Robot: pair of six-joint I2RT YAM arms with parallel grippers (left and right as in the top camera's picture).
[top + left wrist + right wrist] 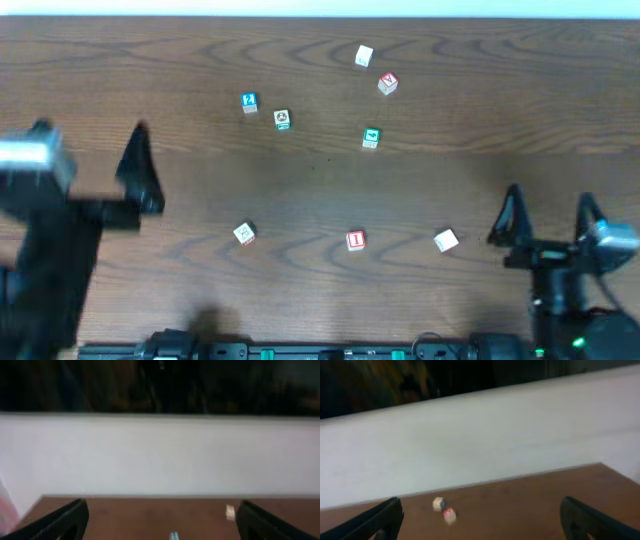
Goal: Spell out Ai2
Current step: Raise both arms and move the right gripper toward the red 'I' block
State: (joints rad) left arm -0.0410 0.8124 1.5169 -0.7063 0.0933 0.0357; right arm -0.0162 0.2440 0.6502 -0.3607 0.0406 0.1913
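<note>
Several small letter cubes lie scattered on the brown table. Toward the back are a blue-faced cube [249, 102], a green-faced cube [282, 120], a white cube [364, 56], a red-faced cube [388, 84] and a teal-faced cube [371, 138]. Nearer the front are a pale cube [244, 233], a red-marked cube [355, 240] and a white cube [446, 240]. My left gripper [88, 150] is open and empty at the far left. My right gripper [548, 215] is open and empty at the front right. Its wrist view shows the white cube [438, 504] and the red-faced cube [449, 515] far ahead.
A white wall runs behind the table's far edge [160, 496]. The left wrist view shows a pale cube [230, 512] and a blue cube [173, 535] ahead, between the left gripper's fingers [162, 527]. The arm bases and a black rail [320, 350] line the front edge.
</note>
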